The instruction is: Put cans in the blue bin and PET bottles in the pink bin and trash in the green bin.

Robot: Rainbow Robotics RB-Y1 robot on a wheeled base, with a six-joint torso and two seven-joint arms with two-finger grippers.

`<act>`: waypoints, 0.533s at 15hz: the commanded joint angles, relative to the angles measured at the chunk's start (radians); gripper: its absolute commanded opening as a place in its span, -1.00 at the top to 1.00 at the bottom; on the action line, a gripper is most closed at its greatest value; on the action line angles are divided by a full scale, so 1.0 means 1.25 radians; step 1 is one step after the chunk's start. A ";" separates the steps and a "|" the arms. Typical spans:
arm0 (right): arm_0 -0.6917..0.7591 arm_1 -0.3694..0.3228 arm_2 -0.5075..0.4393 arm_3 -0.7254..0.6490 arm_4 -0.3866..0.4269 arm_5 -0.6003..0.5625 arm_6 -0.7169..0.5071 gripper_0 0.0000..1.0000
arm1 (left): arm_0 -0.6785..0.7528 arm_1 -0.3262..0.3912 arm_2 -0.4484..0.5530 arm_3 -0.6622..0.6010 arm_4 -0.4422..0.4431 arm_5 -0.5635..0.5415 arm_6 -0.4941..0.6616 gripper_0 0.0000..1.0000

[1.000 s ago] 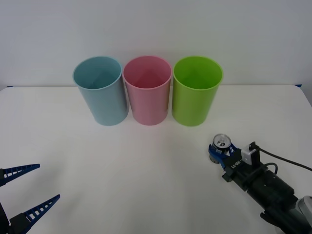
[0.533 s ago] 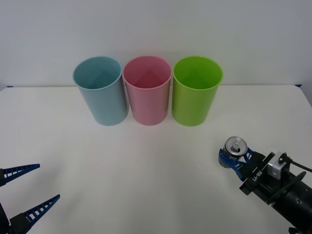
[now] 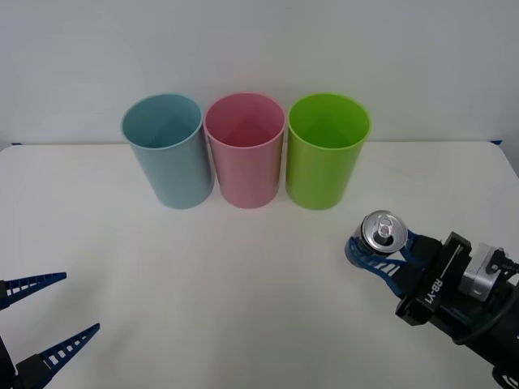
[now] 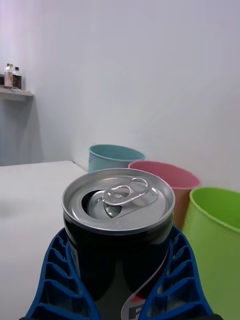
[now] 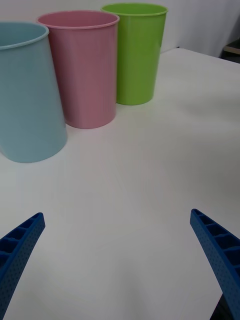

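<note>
Clamping the upright can [image 3: 383, 232], the right pincer [image 3: 381, 255] reaches forward; left pincer [image 3: 36, 318] parked, spread.

Three bins on one counter, one can, two grippers.
One blue bin [image 3: 168, 150], one pink bin [image 3: 244, 149] and one green bin [image 3: 327, 150] make three bins; there is a single can [image 3: 382, 233]; the two grippers are the left gripper [image 3: 50, 314] and the right gripper [image 3: 379, 258]; one white counter [image 3: 235, 275] carries the bins.
</note>
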 commanded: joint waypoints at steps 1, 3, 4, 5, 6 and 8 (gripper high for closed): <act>-0.058 0.000 0.018 -0.055 0.048 0.045 -0.090 1.00 | 0.000 0.000 0.000 0.000 0.000 0.000 0.000 -1.00; -0.128 0.000 0.064 -0.065 0.105 0.092 -0.168 1.00 | 0.000 0.000 0.000 0.000 0.000 0.000 0.000 -1.00; -0.157 0.000 0.086 -0.065 0.134 0.119 -0.200 1.00 | 0.000 0.000 0.000 0.000 0.000 0.000 0.000 -1.00; -0.186 0.000 0.109 -0.065 0.166 0.149 -0.237 1.00 | 0.000 0.000 0.000 0.000 0.000 0.000 0.000 -1.00; -0.226 0.000 0.141 -0.064 0.215 0.187 -0.287 1.00 | 0.000 0.000 0.000 0.000 0.000 0.000 0.000 -1.00; -0.288 0.000 0.189 -0.059 0.291 0.239 -0.379 1.00 | 0.000 0.000 0.000 0.000 0.000 0.000 0.000 -1.00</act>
